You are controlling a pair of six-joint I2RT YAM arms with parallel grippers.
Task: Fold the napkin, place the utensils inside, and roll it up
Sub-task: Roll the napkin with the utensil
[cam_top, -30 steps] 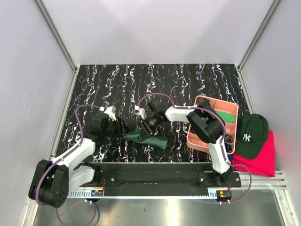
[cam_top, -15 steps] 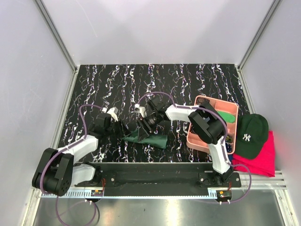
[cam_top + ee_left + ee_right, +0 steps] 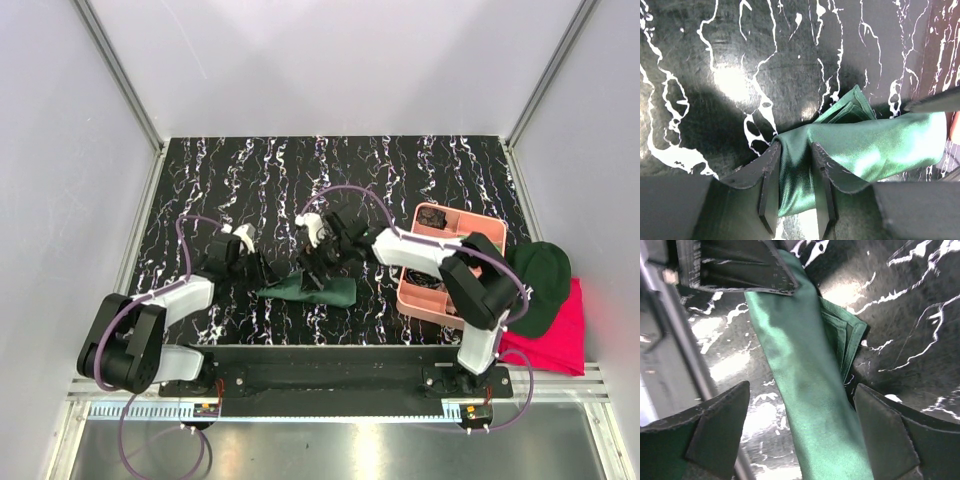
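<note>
Pink tray point(image 3: 407, 291), three o'clock from the napkin point(image 3: 312, 290), holds small dark pieces point(image 3: 432, 214). The glossy green napkin lies rolled on the marbled table point(image 3: 250, 180). The left gripper point(image 3: 795, 150) pinches its end, and the right gripper point(image 3: 800, 395) straddles it, spread.

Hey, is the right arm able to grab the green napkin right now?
Probably yes: the right gripper is open with the napkin between its fingers, nothing blocking; the left gripper only pinches one end.

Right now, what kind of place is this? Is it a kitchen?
Probably a robot test booth, not a kitchen: plain grey walls box in a black marbled table, and two robot arms bolted to its near edge handle a green napkin.
</note>
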